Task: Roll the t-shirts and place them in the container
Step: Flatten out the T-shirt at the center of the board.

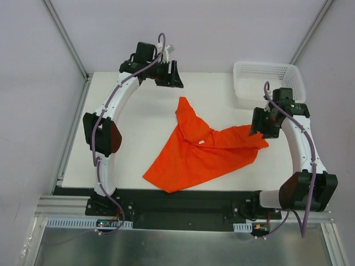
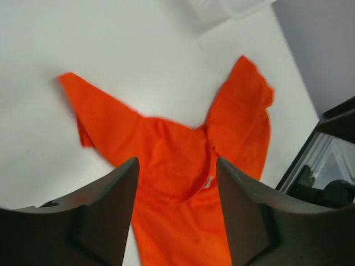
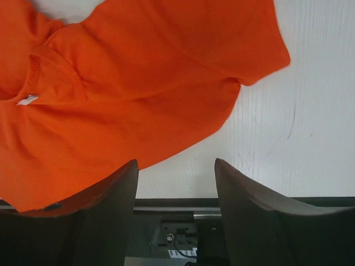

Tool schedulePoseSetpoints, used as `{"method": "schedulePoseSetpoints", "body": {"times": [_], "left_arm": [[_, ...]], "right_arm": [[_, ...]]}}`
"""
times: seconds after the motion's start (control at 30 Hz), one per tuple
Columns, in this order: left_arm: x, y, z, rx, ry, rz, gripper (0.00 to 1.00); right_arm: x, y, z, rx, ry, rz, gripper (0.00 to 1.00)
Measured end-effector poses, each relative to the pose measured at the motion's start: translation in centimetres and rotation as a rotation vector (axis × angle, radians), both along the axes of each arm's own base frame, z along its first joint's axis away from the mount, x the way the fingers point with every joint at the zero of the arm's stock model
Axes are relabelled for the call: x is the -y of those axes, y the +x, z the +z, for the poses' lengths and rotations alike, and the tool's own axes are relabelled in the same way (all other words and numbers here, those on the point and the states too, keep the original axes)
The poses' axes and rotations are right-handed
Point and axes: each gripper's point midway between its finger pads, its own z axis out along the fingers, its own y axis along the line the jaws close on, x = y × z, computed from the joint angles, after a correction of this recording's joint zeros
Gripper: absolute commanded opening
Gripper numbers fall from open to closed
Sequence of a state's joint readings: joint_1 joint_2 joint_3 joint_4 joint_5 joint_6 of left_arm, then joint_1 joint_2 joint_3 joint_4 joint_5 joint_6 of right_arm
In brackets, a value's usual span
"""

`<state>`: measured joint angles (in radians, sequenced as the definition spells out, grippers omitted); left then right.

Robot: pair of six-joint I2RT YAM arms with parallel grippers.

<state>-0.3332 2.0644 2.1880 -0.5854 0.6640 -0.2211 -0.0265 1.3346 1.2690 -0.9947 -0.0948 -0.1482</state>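
Left pincer (image 2: pixel 176 213) and right pincer (image 3: pixel 176 216) both hover with jaws parted, gripping nothing. An orange-red t-shirt (image 1: pixel 194 152) lies rumpled mid-desk (image 1: pixel 138 111), one sleeve pointing far, one right. Thin, limp cloth will probably bunch and slide, so pinching the near hem corners looks best.

Location type: robotics laboratory test cell. Plain grey panels (image 1: pixel 222 33) and aluminium framing (image 1: pixel 66 39) enclose a white table (image 1: pixel 144 124) carrying two robot arms (image 1: pixel 299 144).
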Motion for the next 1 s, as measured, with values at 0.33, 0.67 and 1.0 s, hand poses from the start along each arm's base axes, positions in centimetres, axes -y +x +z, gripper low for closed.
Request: {"method": "schedulePoseSetpoints", "body": {"times": [0.33,0.67,1.0], "left_arm": [[-14.6,-7.1,-6.2,-0.302,0.111,0.314,0.49],[-16.2,-20.6,-14.4,-0.571,0.369,-0.101,0.48],[-16.0,-30.4,-20.1,-0.693,0.540,-0.402,0.50]], "right_arm": [[-6.9,7.0,7.7,0.280,0.028,0.317,0.65],[-11.9,10.1,5.8,0.231,0.067,0.451,0.67],[-13.6,9.3,5.9,0.236,0.063,0.514,0.68]]}}
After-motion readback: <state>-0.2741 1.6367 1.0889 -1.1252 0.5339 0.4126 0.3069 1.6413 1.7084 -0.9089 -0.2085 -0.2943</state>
